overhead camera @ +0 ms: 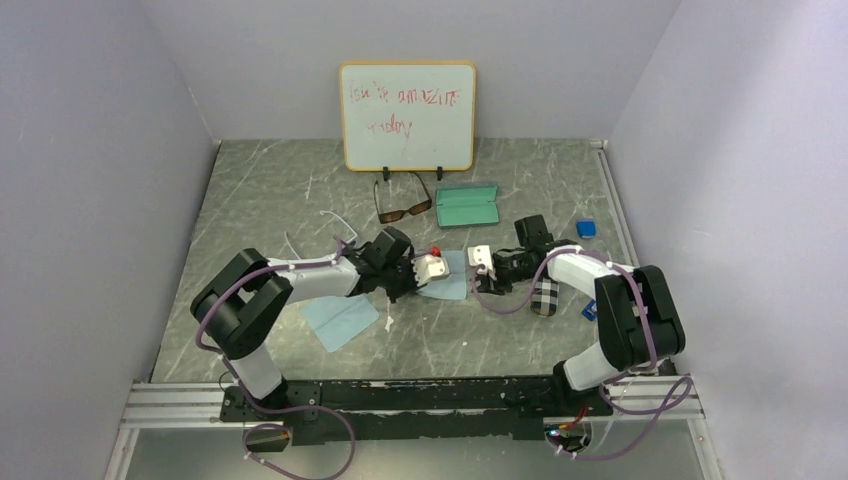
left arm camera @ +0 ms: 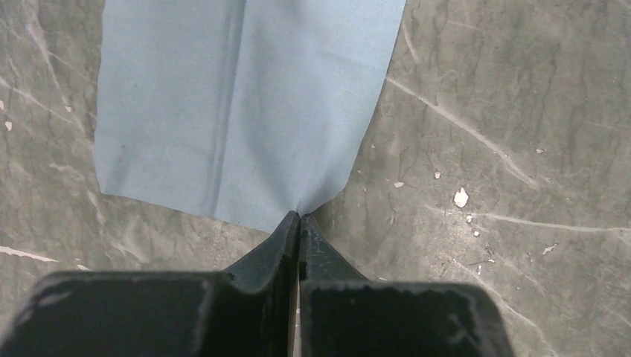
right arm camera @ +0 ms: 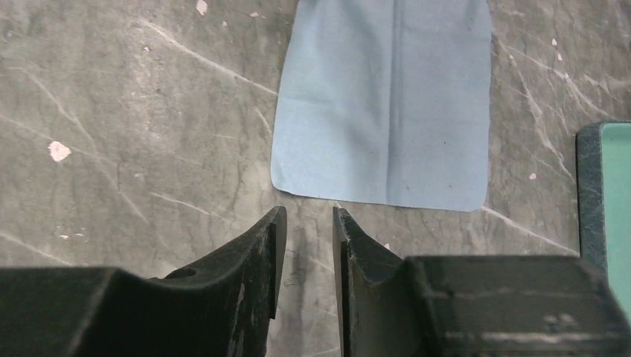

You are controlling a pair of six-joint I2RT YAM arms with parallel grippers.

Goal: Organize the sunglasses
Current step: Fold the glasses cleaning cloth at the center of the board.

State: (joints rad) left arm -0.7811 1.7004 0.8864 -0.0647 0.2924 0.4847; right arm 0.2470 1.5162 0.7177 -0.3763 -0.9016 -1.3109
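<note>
The sunglasses [overhead camera: 404,208], a thin dark-brown pair with amber lenses, lie open at the back of the table just below the whiteboard, far from both grippers. My left gripper [left arm camera: 299,217] is shut on the near corner of a light-blue cloth [left arm camera: 245,104], which lies flat on the table in front of it. In the top view this left gripper [overhead camera: 436,278] and my right gripper [overhead camera: 476,270] face each other across that cloth [overhead camera: 455,288]. The right gripper [right arm camera: 305,212] stands open a little with nothing between its fingers, just short of the cloth's edge [right arm camera: 387,97].
An open teal case [overhead camera: 468,205] lies right of the sunglasses; its edge [right arm camera: 606,193] shows in the right wrist view. A plaid case [overhead camera: 545,297] rests by the right arm. A second light-blue cloth [overhead camera: 340,320] lies near the left arm. A whiteboard [overhead camera: 407,115] stands at the back.
</note>
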